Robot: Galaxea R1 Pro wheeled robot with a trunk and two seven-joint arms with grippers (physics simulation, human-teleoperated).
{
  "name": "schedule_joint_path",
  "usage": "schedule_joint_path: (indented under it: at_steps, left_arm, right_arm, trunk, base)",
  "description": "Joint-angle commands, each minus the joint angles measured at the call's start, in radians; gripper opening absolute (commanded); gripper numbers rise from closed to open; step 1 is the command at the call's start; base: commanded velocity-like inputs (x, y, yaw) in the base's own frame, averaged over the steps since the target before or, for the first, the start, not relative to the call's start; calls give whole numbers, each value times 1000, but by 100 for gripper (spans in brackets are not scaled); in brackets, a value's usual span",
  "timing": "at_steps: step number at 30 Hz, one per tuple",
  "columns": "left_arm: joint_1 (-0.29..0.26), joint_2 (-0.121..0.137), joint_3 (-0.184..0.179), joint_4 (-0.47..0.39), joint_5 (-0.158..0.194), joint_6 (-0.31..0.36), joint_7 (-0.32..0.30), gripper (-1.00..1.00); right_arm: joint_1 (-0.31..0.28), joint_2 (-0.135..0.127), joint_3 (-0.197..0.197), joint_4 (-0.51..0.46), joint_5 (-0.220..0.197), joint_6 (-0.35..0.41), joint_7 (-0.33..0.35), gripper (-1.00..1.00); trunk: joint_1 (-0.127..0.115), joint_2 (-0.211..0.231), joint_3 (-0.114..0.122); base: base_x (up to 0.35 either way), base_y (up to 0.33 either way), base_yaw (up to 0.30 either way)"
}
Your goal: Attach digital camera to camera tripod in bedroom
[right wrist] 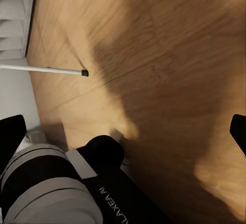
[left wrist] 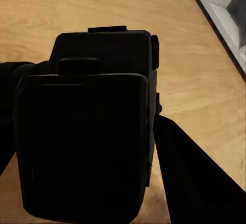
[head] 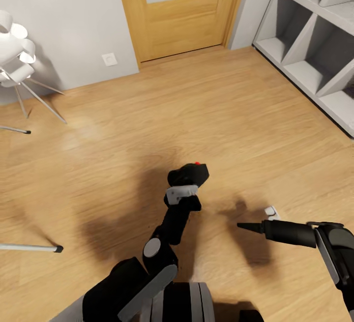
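Note:
My left gripper (head: 186, 185) is shut on the digital camera (head: 191, 170), a small black body with a red dot on top, held above the light wood floor mid-room. In the left wrist view the camera (left wrist: 97, 90) sits between the dark fingers (left wrist: 189, 178). One silver leg of the camera tripod (head: 29, 248), ending in a black foot, reaches in from the left edge; that leg (right wrist: 43, 69) also lies across the floor in the right wrist view. The tripod's head is out of view. My right gripper (head: 242, 225) hovers low to the right of the camera, open and holding nothing (right wrist: 125, 131).
A small white part of my right gripper shows against the floor. A white clustered-shade lamp (head: 14, 51) on thin legs stands far left by the grey wall. A wooden door (head: 182, 7) is straight ahead and a grey shelf unit (head: 314, 42) lines the right wall.

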Motion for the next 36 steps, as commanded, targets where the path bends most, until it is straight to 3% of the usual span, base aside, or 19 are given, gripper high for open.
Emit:
schedule_joint_path:
  at_steps: [1,2,3,4,5,6,9,10,11,12,14,15,18,20,28,36]
  left_arm:
    - [-1,45,28,-1,19,-34,-83,-100]
    - [-1,68,49,-1,30,-45,-128,-100]
    - [-1,116,104,-1,66,-61,-218,-100]
    - [-1,138,135,-1,94,-67,-264,-100]
    - [-1,222,254,8,274,-81,-456,-100]
    - [-1,244,277,11,335,-82,-505,-100]
    - [-2,403,344,54,724,-88,-786,-100]
    - [-2,430,348,62,782,-89,-829,-100]
    - [-2,480,355,79,887,-89,-913,-100]
    - [-2,502,357,89,933,-89,-953,-100]
    - [-1,572,363,136,1071,-87,-1095,-100]
    - [-1,593,364,158,1113,-85,-1149,-100]
    - [-1,618,365,191,1166,-72,-1225,-100]
    - [-2,624,362,200,1178,-56,-1249,-100]
    - [-2,624,358,203,1182,-45,-1279,-100]
    - [-2,621,306,224,1188,-42,-1335,-100]
  right_arm:
    - [0,-1,-6,0,-3,8,0,100]
    - [0,-1,-8,0,-3,8,1,100]
    - [0,-1,-12,0,-3,8,1,100]
    - [0,-1,-13,0,-3,8,1,100]
    - [0,-1,-16,0,-2,8,1,100]
    - [0,-1,-16,0,-2,8,1,100]
    - [0,-1,-17,0,0,8,0,100]
    - [0,-1,-17,0,0,8,0,100]
    - [0,-1,-18,0,0,8,0,100]
    - [0,-1,-18,0,0,8,0,100]
    - [0,-1,-18,0,0,8,0,100]
    - [0,-1,-18,0,0,8,0,100]
    - [0,0,-18,0,1,8,0,100]
    - [0,0,-18,0,1,8,0,100]
    - [0,1,-17,0,2,8,0,100]
    - [0,2,-15,0,2,8,0,100]
  trunk:
    - [-1,0,3]
    - [-1,0,7]
    - [-1,0,11]
    - [-2,1,15]
    - [-2,1,19]
    - [-3,1,23]
    - [-4,2,34]
    - [-5,2,38]
    - [-5,2,42]
    - [-6,3,46]
    - [-6,3,54]
    - [-7,3,58]
    - [-8,4,69]
    - [-9,4,77]
    - [-13,6,108]
    - [-16,8,139]
  base:
    - [0,0,0]
    - [0,0,0]
    - [0,0,0]
    - [0,0,0]
    - [0,0,0]
    - [0,0,0]
    - [0,0,0]
    - [0,0,0]
    - [0,0,0]
    - [0,0,0]
    - [0,0,0]
    - [0,0,0]
    - [0,0,0]
    - [0,0,0]
    - [0,0,0]
    - [0,0,0]
